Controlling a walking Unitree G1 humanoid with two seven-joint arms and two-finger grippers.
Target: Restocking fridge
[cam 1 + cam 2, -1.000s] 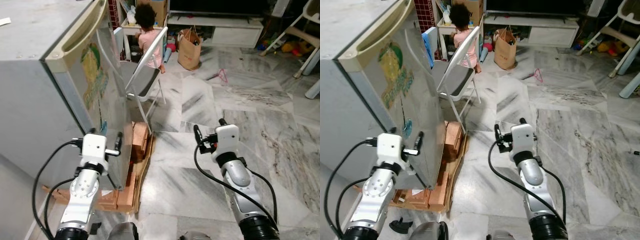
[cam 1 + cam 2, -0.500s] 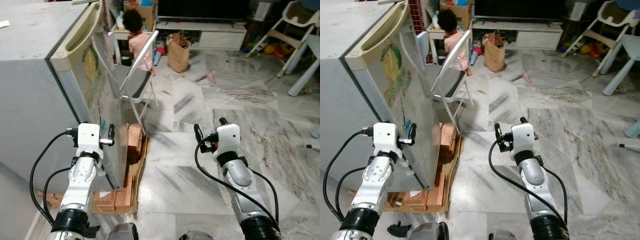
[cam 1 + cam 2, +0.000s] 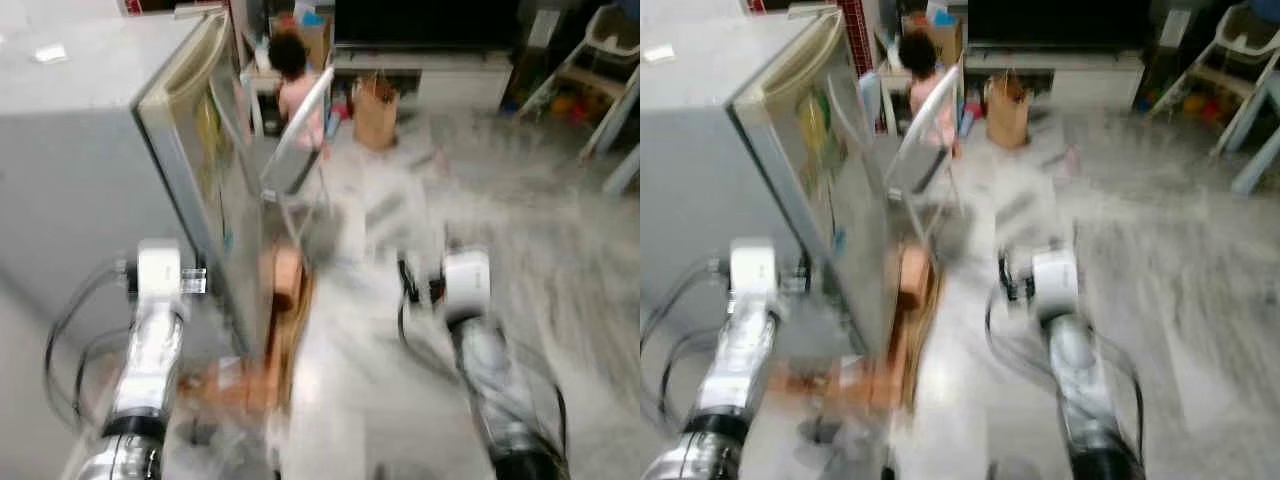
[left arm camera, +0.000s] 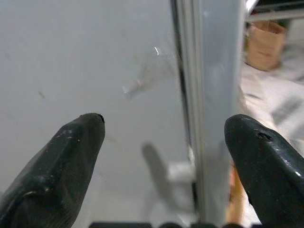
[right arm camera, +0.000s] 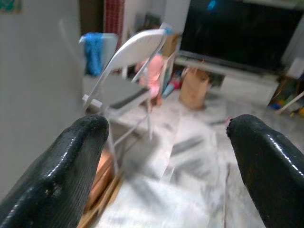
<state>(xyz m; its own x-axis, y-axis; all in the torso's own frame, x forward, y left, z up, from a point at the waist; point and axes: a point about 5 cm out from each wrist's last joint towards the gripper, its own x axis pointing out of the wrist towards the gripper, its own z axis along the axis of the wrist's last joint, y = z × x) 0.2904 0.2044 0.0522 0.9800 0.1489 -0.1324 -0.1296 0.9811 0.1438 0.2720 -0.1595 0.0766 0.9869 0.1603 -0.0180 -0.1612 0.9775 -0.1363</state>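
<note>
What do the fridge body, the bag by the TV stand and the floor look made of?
Fridge: grey painted metal, probably; flat matte side panel. Bag: brown paper, likely; tan and upright with handles. Floor: polished marble or marble-look tile; grey veining, though blurred.

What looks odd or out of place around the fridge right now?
The fridge stands on stacked bricks and wood rather than on the floor, and a folding chair sits close against its door side. The head views are blurred.

Both head views are smeared, so the wooden boards [image 3: 275, 340] under the grey fridge [image 3: 90, 170] are mush, and the small person [image 3: 298, 85] behind the white folding chair [image 3: 300, 140] is a blob.
</note>
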